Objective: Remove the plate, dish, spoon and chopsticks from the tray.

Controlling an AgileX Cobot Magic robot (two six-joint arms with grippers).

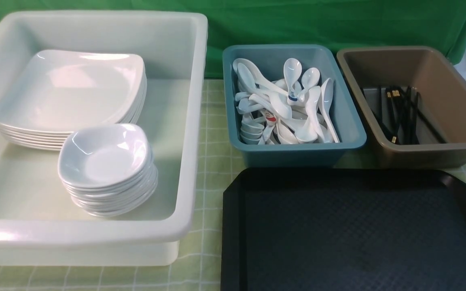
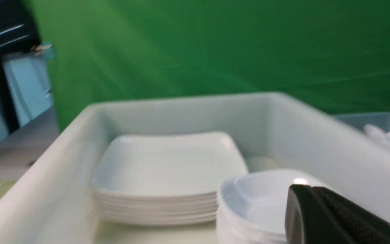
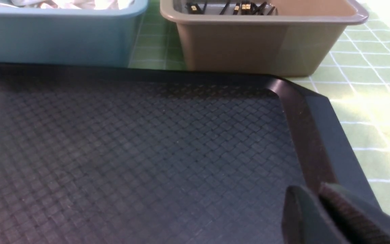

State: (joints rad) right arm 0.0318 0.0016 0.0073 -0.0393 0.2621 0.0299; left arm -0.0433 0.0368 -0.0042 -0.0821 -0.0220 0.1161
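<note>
The tray [image 1: 354,230] fills the lower right of the front view, its diamond-textured floor bare from rim to rim, its clipped far corners sitting just short of the two bins behind it. The plate [image 1: 71,91] tops a stack in the far half of the white tub [image 1: 194,133] at the left of the frame, and the dish [image 1: 104,155] tops a smaller stack in front of it, touching the plate stack's near edge. Open tub floor shows to the right of both stacks and in the near left corner. The blue bin [image 1: 352,133] in the upper middle holds a heap of white spoons [image 1: 287,107]; I cannot pick out which one is the task's spoon. The brown bin [image 1: 465,109] at upper right holds the black chopsticks [image 1: 403,115] lying along its floor. A strip of green checked surface [image 1: 212,161] separates tub from blue bin and tray.

The front view shows neither of my arms. My left wrist view shows one dark finger of my left gripper [image 2: 333,217] at its lower right corner, over the dish stack inside the tub; the gripper is shut. My right wrist view shows my right gripper [image 3: 320,217] at the lower right, over the tray's right rim, its two fingers slightly apart, holding nothing.
</note>
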